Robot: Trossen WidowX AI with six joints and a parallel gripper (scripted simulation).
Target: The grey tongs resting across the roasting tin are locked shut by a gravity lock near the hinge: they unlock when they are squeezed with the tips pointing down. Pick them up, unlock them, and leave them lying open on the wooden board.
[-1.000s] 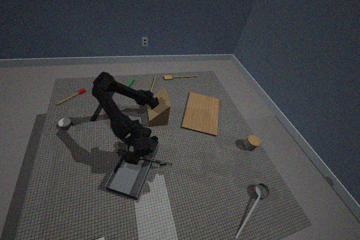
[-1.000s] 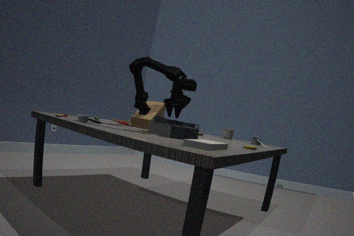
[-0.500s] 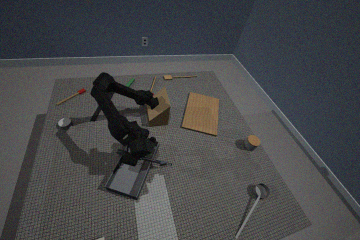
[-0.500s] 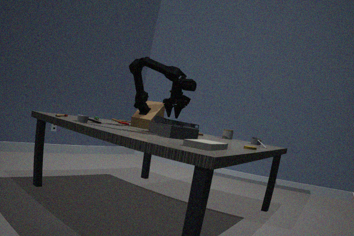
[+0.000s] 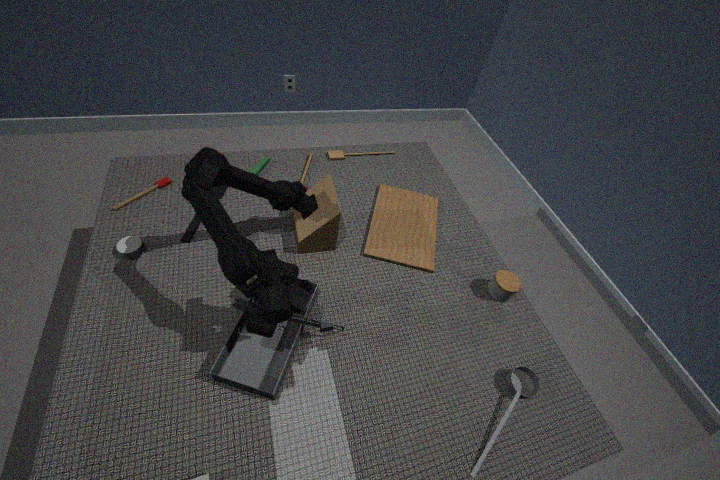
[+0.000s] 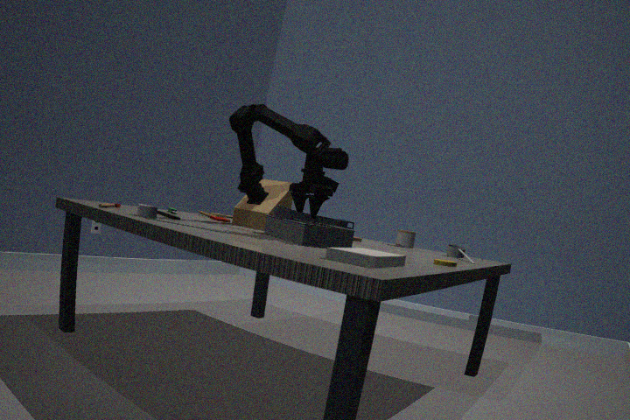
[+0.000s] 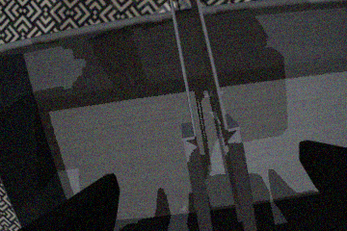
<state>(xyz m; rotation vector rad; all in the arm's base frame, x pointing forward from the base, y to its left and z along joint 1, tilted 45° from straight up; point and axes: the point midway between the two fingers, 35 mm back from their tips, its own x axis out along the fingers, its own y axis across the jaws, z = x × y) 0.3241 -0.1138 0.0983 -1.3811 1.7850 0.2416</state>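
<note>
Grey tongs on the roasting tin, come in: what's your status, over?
Black claw open, nothing gripped, above the tin. Slim grey metal tongs lying across the dark rectangular roasting tin. Nothing visible between claw and tongs.
</note>
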